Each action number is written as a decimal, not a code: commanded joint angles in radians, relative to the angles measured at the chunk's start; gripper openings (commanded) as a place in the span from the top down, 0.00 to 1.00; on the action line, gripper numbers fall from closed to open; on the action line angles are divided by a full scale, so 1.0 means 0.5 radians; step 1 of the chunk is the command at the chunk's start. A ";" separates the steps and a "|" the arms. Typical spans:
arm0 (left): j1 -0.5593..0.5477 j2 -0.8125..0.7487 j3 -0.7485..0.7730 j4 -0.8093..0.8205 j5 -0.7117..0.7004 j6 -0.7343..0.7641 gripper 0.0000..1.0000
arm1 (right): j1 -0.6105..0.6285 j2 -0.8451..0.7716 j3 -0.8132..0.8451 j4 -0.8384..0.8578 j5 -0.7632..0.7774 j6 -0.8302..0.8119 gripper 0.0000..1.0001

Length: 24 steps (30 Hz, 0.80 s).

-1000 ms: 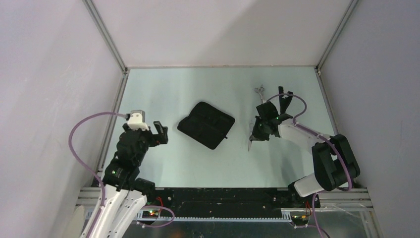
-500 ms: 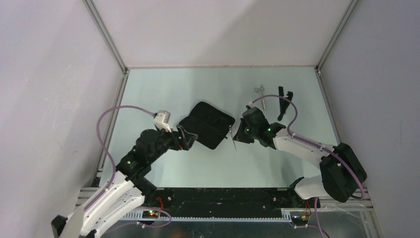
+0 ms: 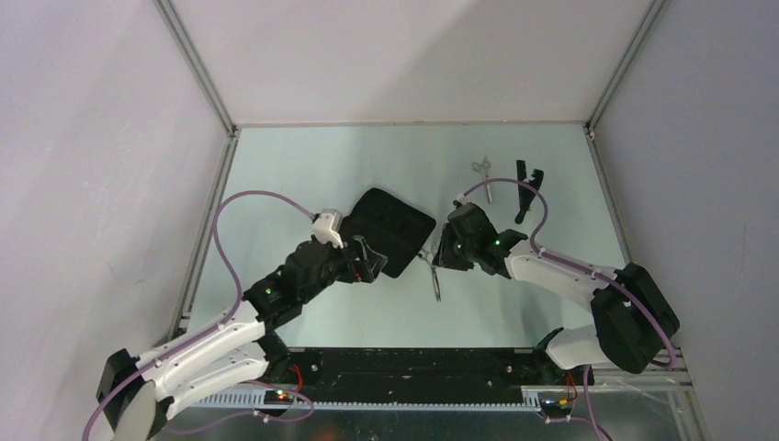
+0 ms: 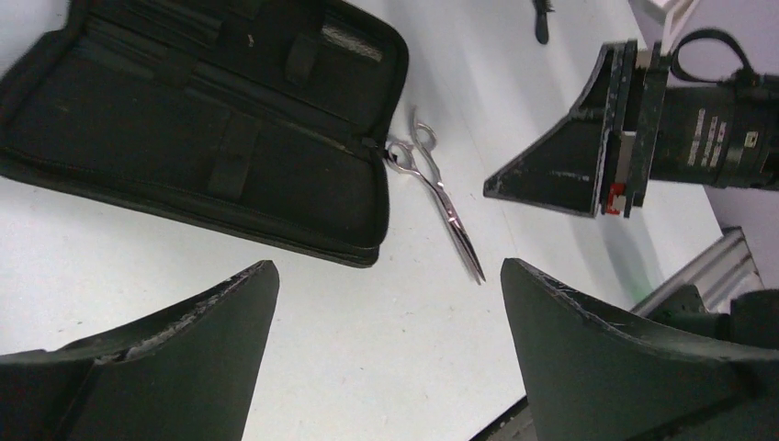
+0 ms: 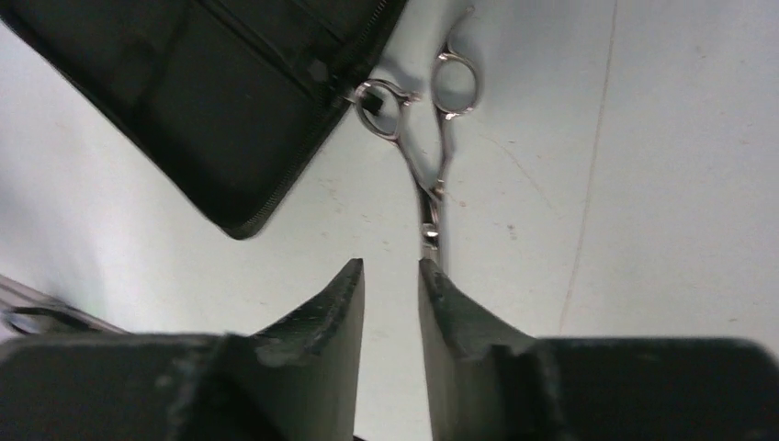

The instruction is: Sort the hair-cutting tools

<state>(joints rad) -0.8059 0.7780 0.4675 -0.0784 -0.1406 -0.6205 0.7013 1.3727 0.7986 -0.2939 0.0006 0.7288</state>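
One pair of silver scissors (image 3: 434, 280) (image 5: 432, 147) (image 4: 445, 197) lies flat on the table, its ring handles touching the zip corner of the open black case (image 3: 397, 220) (image 4: 202, 138) (image 5: 220, 101). My right gripper (image 3: 441, 254) (image 5: 391, 266) hovers just above its blades, open by a narrow gap with only table showing between the fingers. My left gripper (image 3: 367, 262) (image 4: 386, 271) stands wide open and empty at the case's near edge. A second pair of scissors (image 3: 483, 175) and a black comb-like tool (image 3: 524, 191) lie at the back right.
Grey walls with metal rails (image 3: 207, 230) bound the table on three sides. The two grippers are close together on either side of the case's near right corner. Purple cables (image 3: 542, 207) loop over both arms.
My right gripper carried the scissors left to the case's corner, then parted and let them go onto the table. My left arm reached right to the case's near edge.
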 commanded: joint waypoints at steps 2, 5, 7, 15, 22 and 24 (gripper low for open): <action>-0.016 -0.112 0.056 -0.077 -0.292 -0.032 0.01 | 0.010 0.098 0.107 -0.192 0.022 -0.234 0.50; -0.014 -0.207 0.053 -0.177 -0.381 -0.032 0.01 | 0.009 0.216 0.271 -0.317 0.063 -0.354 0.42; -0.017 -0.265 0.051 -0.231 -0.425 -0.034 0.00 | 0.021 0.311 0.374 -0.409 0.092 -0.411 0.42; -0.016 -0.408 0.043 -0.367 -0.533 -0.004 0.00 | 0.112 0.663 0.616 -0.600 0.157 -0.492 0.44; -0.016 -0.445 0.030 -0.391 -0.547 0.014 0.00 | 0.171 0.847 0.756 -0.692 0.232 -0.499 0.51; -0.015 -0.445 0.028 -0.390 -0.544 0.013 0.00 | 0.183 0.887 0.786 -0.728 0.254 -0.492 0.52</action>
<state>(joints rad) -0.8074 0.5663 0.4675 -0.2775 -0.3771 -0.6273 0.7780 1.7901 1.1309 -0.6113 0.0765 0.4946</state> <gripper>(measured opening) 0.995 0.492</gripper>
